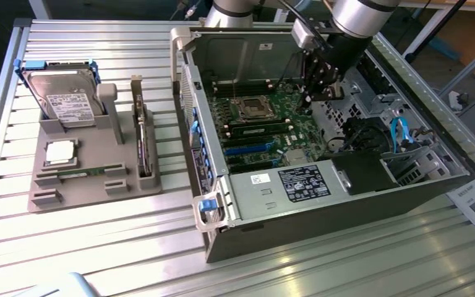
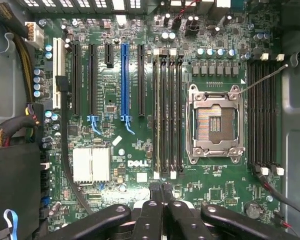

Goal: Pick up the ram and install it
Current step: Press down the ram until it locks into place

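Arm's down inside the open PC case [image 1: 320,210]. The gripper [image 1: 326,94] hangs over the far part of the motherboard [image 1: 262,127], toward the exterior view's right of the CPU socket [image 1: 248,106]. Pincer's together: in the wrist view the two black fingers meet at the gripper [image 2: 161,189] w/ nothing clamped between them, tips over the green board just off the end of the long black memory slots [image 2: 167,115]. Socket [image 2: 213,122] sits open beside those slots w/ its metal frame showing, and more slots run along its other side. Blue card slot [image 2: 124,80] and a silver heatsink [image 2: 91,164] are further across the motherboard [image 2: 140,150].

Now the ram [image 1: 82,171]. It's outside the case, standing on its long edge between slotted blocks on the near part of the grey holder [image 1: 97,193] at the exterior view's left, a thin green strip. It's well apart from the pincer, no contact. The case's side wall and the dark expansion card [image 1: 143,145], standing on edge in the holder, lie between the two.

Same holder carries the square silver processor chip [image 1: 60,153] just behind the ram and a hard drive [image 1: 68,99] propped up at the back. All of it is on the slatted metal table [image 1: 97,260].
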### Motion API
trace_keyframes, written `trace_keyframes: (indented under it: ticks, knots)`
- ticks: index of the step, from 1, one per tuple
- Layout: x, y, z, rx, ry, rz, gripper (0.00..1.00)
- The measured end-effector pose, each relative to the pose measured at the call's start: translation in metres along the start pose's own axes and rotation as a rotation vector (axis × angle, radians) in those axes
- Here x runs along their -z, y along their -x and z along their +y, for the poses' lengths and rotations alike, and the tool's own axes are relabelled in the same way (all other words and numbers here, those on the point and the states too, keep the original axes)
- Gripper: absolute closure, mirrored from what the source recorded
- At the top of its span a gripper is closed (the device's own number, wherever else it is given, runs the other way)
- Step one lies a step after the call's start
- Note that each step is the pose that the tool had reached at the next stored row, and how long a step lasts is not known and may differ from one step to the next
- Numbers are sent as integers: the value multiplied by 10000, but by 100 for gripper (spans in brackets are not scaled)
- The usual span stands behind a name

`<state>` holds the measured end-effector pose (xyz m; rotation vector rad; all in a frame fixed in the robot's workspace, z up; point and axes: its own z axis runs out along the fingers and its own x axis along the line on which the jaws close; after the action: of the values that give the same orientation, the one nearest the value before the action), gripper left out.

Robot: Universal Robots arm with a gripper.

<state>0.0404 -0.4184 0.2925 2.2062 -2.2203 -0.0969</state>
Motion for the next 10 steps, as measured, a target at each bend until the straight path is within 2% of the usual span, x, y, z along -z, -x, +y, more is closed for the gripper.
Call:
trace_keyframes:
  ticks: [10]
  knots:
    - [-141,-5,-7,0,1,1,90]
